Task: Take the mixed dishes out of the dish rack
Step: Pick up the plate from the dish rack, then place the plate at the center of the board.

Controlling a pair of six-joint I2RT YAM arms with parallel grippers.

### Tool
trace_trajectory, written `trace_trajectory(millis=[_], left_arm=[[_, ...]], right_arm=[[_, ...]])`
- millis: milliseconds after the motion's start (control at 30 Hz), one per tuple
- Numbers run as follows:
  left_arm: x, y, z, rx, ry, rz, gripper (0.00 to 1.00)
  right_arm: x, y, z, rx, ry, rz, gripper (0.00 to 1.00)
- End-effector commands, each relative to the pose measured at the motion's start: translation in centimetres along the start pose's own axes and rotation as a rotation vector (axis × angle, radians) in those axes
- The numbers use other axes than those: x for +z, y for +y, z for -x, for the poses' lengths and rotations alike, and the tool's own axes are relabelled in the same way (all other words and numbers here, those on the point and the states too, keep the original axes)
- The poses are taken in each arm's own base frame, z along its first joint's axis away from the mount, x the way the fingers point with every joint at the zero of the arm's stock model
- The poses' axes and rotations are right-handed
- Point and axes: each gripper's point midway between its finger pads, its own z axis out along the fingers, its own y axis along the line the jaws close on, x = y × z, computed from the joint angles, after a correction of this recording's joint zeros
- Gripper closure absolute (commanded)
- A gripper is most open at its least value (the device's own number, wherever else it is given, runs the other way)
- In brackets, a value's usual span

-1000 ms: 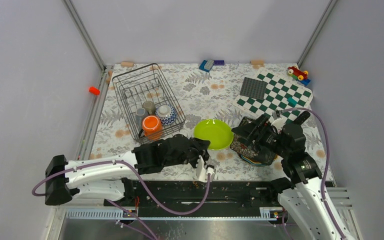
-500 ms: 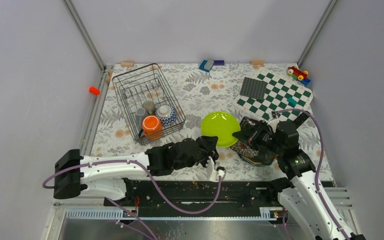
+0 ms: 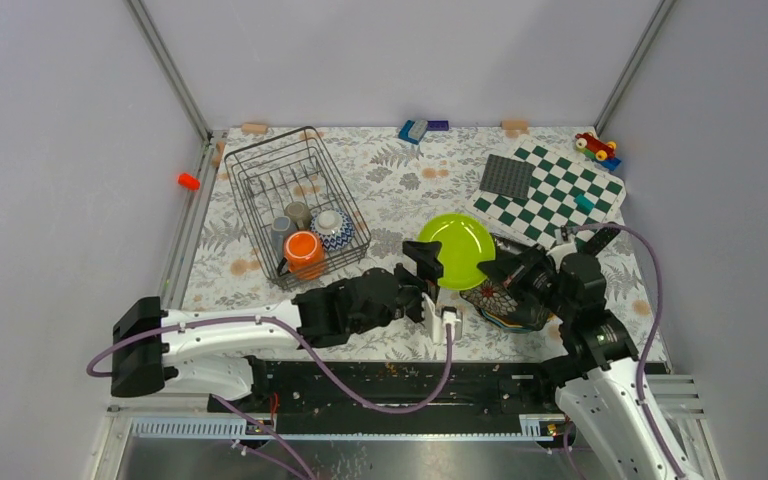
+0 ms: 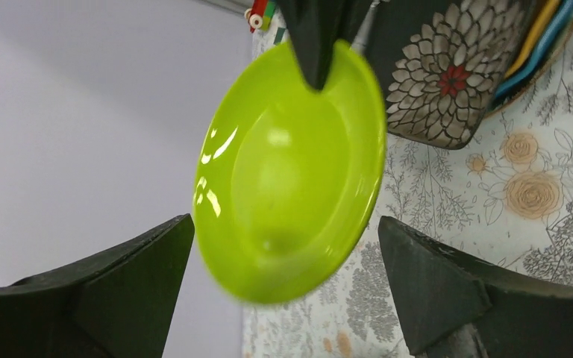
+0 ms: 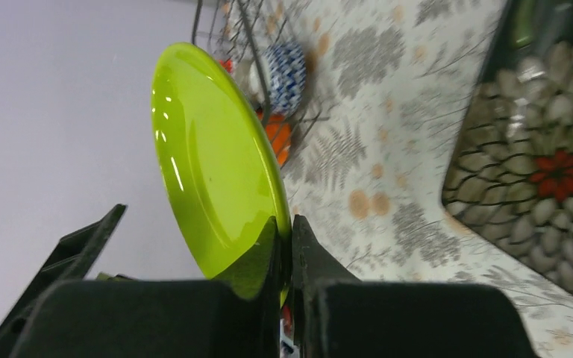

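Mid-frame, the right fingers (image 5: 315, 262) clench the glossy lime-green round plate (image 5: 209, 164) by its rim; the left fingers (image 4: 127, 261) are released. With so thin an edge grip, it may pivot and drop.

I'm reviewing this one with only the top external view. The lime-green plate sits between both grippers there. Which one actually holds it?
Observer: The right wrist view shows the right gripper shut on the rim of the lime-green plate, with one finger on each face.
Operator: And the left one? From above it looks as if it touches the plate too.
Observer: In the left wrist view the left gripper is open. Its fingers are spread wide to either side of the plate, not closed on it.
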Motion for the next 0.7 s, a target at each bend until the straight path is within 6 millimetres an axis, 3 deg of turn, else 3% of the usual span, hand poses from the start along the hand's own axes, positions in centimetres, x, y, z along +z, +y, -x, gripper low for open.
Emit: trace_trajectory(millis=[0,133,300,667], left_arm=[[-2.2,6.5,1.2,-0.316,-0.08,0.214,0.01],[-3.3,7.0,-1.3,-0.548,-0.046,0.314,0.01],[-5.6,6.8,-5.3,-0.799,0.07,0.516,0.01],[-12.0,6.8,-15.9,-1.375,0.347,0.956,0.01]], right_arm=[[-2.4,-0.8,4.6,-0.124,-0.248,-0.132,1.0],[-5.7,-4.6,7.6,-0.175,-0.442,-0.365,1.0],[-7.6,-8.2,8.0,-0.177,-0.529,-0.489,1.0],[-7.3,-14.2,7.6,-0.153,-0.547,-0.687,1.0]])
